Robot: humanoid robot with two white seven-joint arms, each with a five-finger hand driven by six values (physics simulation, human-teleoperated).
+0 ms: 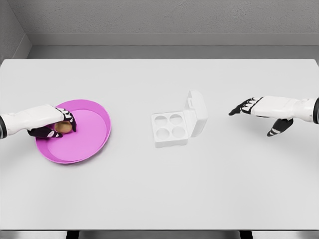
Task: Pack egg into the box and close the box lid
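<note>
Left hand (56, 125) seemingly curled around egg (62, 127) in pink plate (92, 142)

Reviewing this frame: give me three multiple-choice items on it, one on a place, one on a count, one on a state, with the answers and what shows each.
1. Where is the egg?
A. in the egg box
B. over the pink plate, in the left hand
C. on the bare table near the right hand

2. How many wells does the egg box have?
A. two
B. four
C. six

3. What state is the box lid in?
A. open
B. shut
C. taken off, lying apart

Answers: 1 B, the left hand curls round the egg above the pink plate. 2 B, four round wells show, all empty. 3 A, the lid stands up along the box's right side. The right hand hovers open, holding nothing.
</note>
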